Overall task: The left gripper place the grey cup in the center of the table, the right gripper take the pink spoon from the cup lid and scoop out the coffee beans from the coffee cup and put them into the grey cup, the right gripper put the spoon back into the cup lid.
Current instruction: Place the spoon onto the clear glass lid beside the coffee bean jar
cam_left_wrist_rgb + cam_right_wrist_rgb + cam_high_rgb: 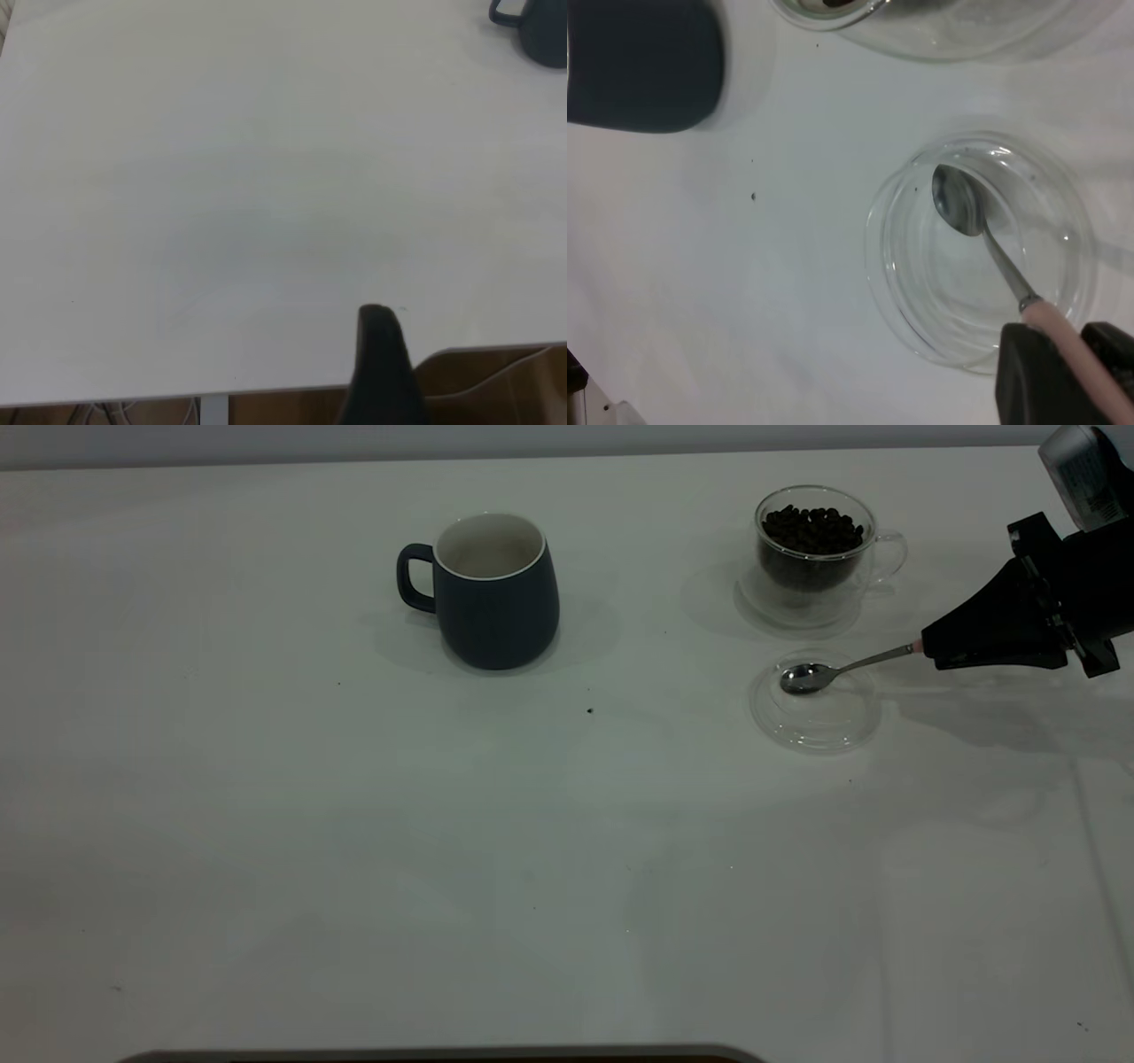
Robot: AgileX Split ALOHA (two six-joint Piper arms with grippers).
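The grey cup [493,593] stands upright near the middle of the table [354,824], handle to the left; it also shows in the wrist views [542,31] [642,66]. The clear coffee cup [815,549] [948,31] holds a heap of coffee beans [812,529] at the back right. In front of it lies the cup lid [817,713] [921,266]. My right gripper [926,651] [1067,350] is shut on the pink handle of the pink spoon [806,678] [961,202], whose empty metal bowl is over the lid. My left gripper [381,354] hangs near a table edge, far from the cup.
Tiny dark specks [590,710] dot the white tabletop between the grey cup and the lid. A brown wooden surface [496,385] shows beyond the table edge in the left wrist view. A dark rim [443,1056] runs along the front edge.
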